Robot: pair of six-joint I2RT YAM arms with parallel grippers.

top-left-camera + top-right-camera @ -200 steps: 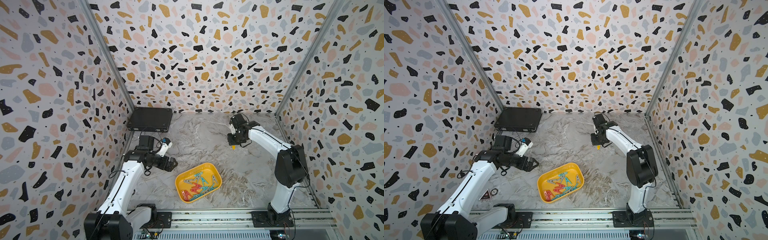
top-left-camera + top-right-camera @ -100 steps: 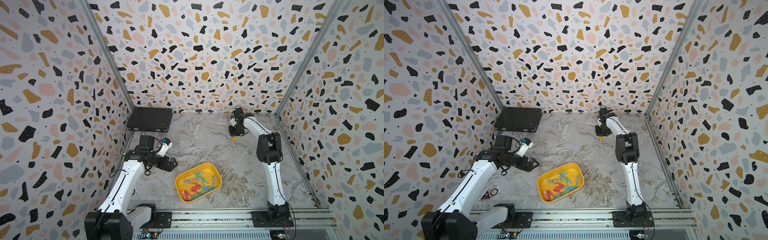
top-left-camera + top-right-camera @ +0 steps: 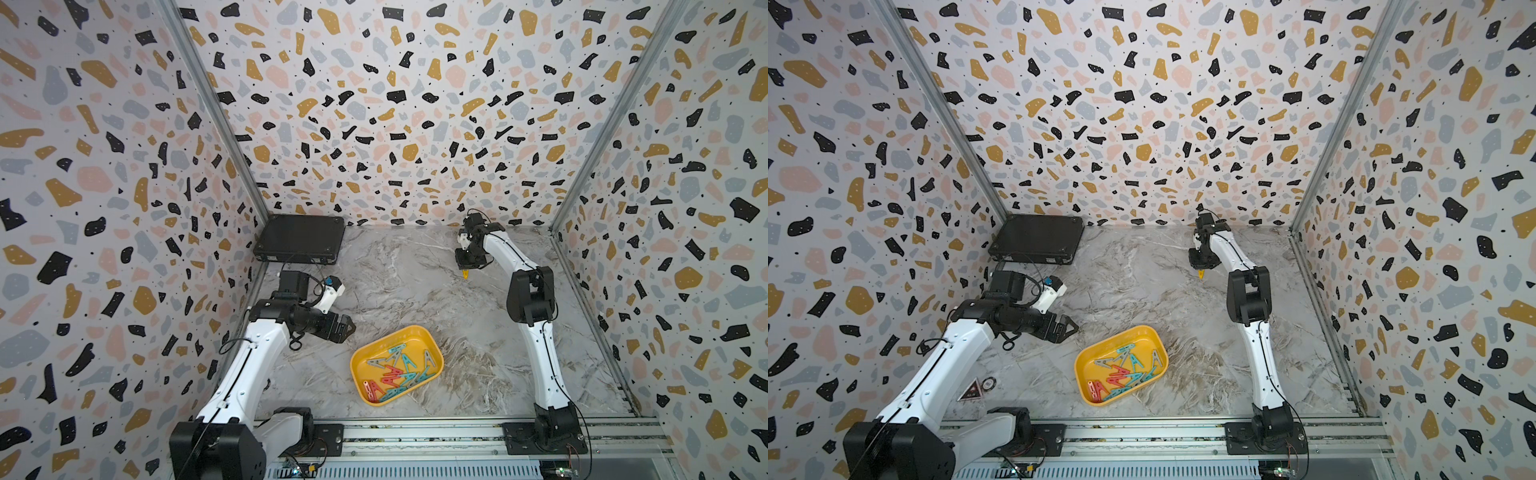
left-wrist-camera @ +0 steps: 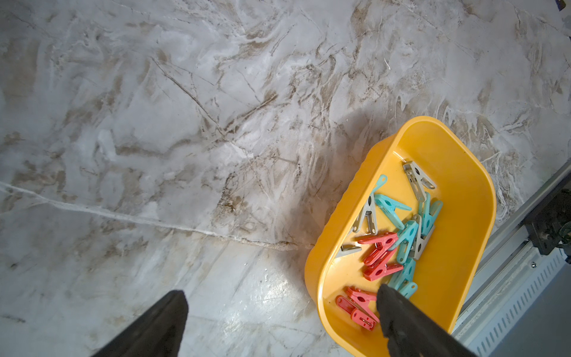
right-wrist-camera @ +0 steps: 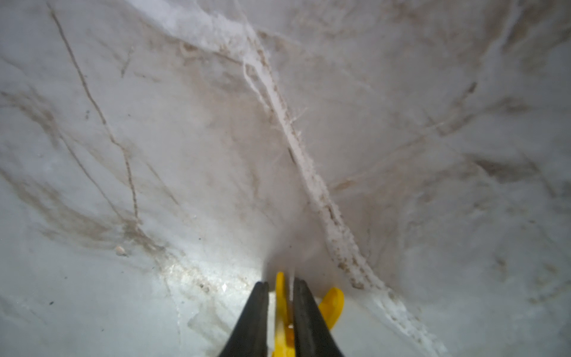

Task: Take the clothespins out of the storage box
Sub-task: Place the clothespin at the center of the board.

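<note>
The yellow storage box (image 3: 409, 338) (image 3: 1138, 336) (image 4: 457, 235) sits on the marble table toward the front. Several teal, red and grey clothespins (image 3: 395, 372) (image 3: 1121, 374) (image 4: 392, 244) lie piled inside it. My left gripper (image 3: 349, 328) (image 3: 1073, 326) (image 4: 281, 290) hovers wide open and empty just left of the box. Far back on the right, my right gripper (image 3: 465, 266) (image 3: 1201, 268) (image 5: 280, 282) points down close to the table. A yellow clothespin (image 3: 465, 274) (image 3: 1201, 274) (image 5: 332, 301) stands between its slightly parted jaws, with a thin gap on one side.
A flat black case (image 3: 301, 239) (image 3: 1038, 241) lies in the back left corner. Terrazzo-patterned walls close in three sides. A metal rail (image 3: 415, 432) with both arm bases runs along the front edge. A small round sticker (image 3: 988, 383) lies front left.
My right arm has refolded at the elbow while its gripper stayed at the back right, and its jaws have parted a little around the yellow clothespin. The left arm has not moved.
</note>
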